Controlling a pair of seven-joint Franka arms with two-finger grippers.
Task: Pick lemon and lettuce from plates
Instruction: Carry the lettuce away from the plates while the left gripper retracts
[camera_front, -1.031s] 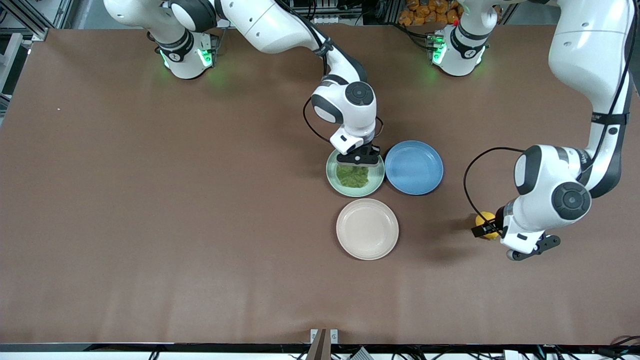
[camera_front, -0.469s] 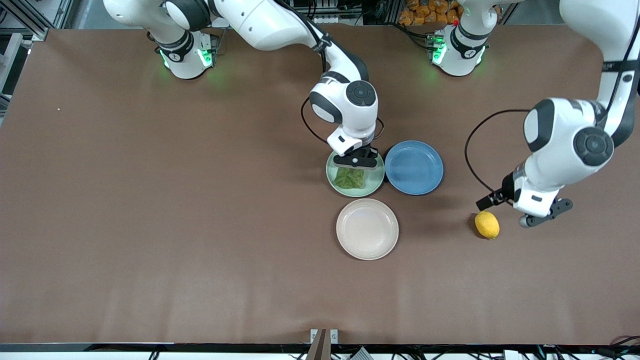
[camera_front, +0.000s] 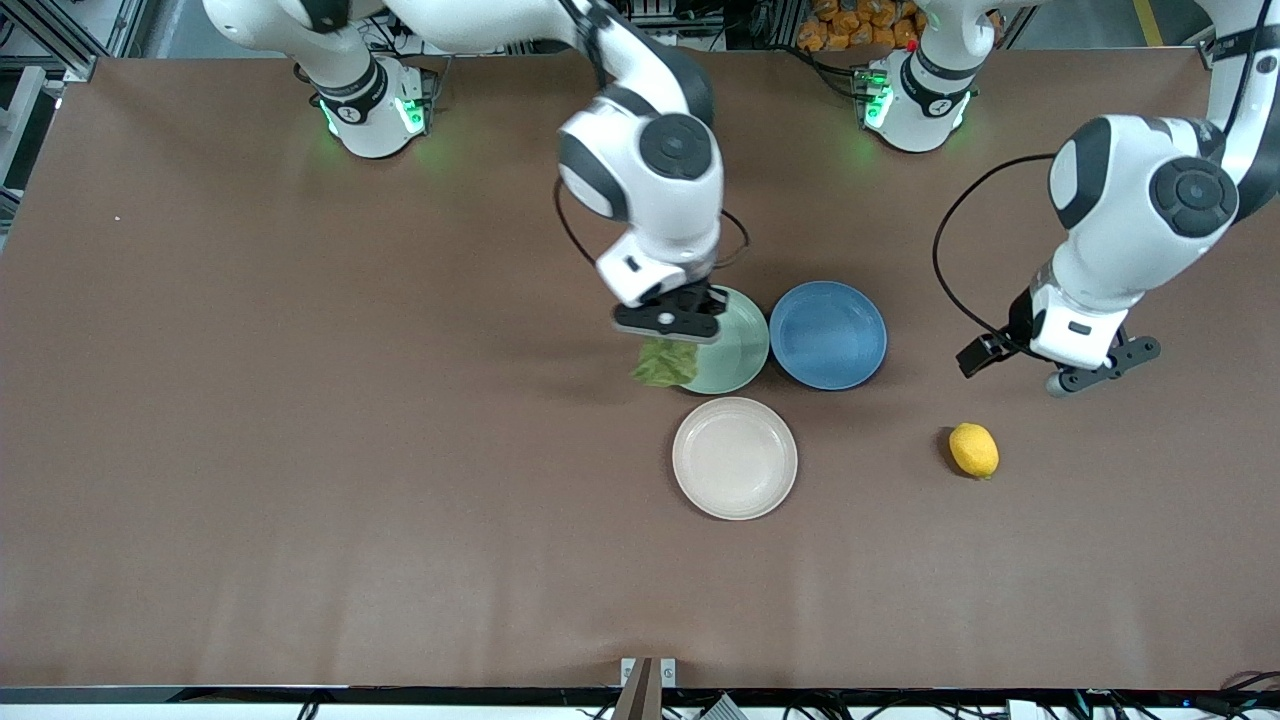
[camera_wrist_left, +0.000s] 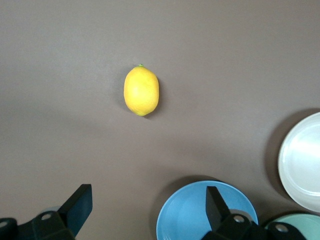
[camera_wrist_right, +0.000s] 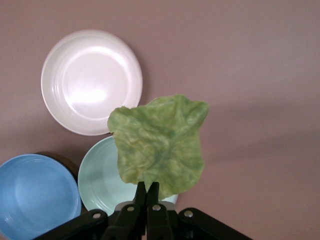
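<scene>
My right gripper (camera_front: 668, 340) is shut on the lettuce (camera_front: 664, 364), a crinkled green leaf, and holds it in the air over the rim of the mint green plate (camera_front: 738, 352). In the right wrist view the lettuce (camera_wrist_right: 160, 145) hangs from the shut gripper (camera_wrist_right: 147, 188) above the mint plate (camera_wrist_right: 100, 180). The cream plate (camera_front: 735, 457) is bare. The lemon (camera_front: 974, 449) lies on the table toward the left arm's end. My left gripper (camera_front: 1058, 368) is open and empty in the air above the table beside the lemon, which shows in its wrist view (camera_wrist_left: 141, 91).
A blue plate (camera_front: 828, 334) sits beside the mint plate, toward the left arm's end. It shows in the left wrist view (camera_wrist_left: 200, 212) and the right wrist view (camera_wrist_right: 35, 195). The cream plate (camera_wrist_right: 91, 81) lies nearer the front camera than both.
My right gripper has shut on the lettuce and lifted it off the mint plate, toward the right arm's end. My left gripper stayed open and rose away from the lemon.
</scene>
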